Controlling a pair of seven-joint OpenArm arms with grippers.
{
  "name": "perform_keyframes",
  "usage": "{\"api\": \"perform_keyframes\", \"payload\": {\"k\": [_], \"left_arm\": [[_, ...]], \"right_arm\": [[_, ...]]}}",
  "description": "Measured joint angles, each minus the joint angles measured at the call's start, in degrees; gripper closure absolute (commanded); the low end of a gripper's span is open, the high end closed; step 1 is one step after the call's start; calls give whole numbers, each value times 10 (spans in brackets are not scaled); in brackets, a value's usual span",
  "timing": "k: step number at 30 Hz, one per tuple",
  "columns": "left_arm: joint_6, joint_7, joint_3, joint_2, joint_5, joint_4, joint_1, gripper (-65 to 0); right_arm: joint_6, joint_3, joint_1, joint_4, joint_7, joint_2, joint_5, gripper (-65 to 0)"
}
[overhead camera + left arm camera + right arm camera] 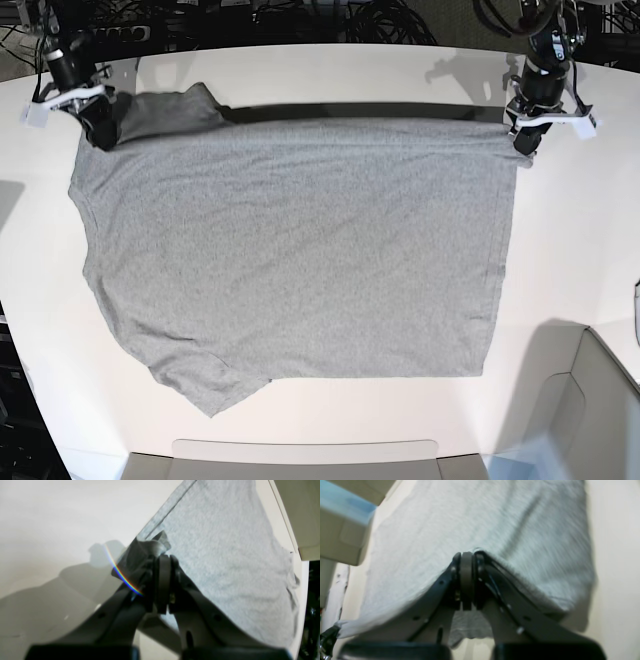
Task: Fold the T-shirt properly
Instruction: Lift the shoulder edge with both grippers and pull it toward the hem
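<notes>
Grey T-shirt [290, 250] is spread flat, plain side up, on the white worktop [570, 260], its upper edge pinched at the corners by the left hand [524, 140] and right hand [100, 130]; no fold is yet made.

A smooth white counter [300, 70] fills the view under bright, even light; tangled black cables [380, 20] lie beyond its far edge.

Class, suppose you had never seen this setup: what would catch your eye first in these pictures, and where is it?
First, the big grey T-shirt spread plain side up across most of the white table. Next, the two black grippers at its far edge: the left gripper pinches the corner on the base view's right, and the right gripper pinches the cloth on its left, beside a sleeve lying in shadow.
</notes>
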Motion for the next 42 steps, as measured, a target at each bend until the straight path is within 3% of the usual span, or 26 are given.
{"api": "perform_keyframes", "payload": {"k": [2,5,14,20,31,33,42], "left_arm": [[7,33,-1,1,3,-4,-32,0],[22,48,-1,0,3,-8,-80,0],[46,60,0,1,3,-56,-134,0],[44,60,0,1,3,-107,-175,0],[41,61,0,2,3,-144,-235,0],[42,82,0,2,4,-171,-254,0],[43,89,1,3,6,-239,-319,0]], "right_arm": [[0,4,22,-5,-19,1,-2,0],[-3,2,61,-15,-64,-4,-51,0],[0,43,195,-19,-196,-103,-252,0],[8,57,270,-19,-252,-130,-342,0],[9,48,358,-95,-275,-130,-391,0],[9,30,371,-110,-274,-129,-406,0],[10,17,416,-170,-274,-132,-410,0]]}}
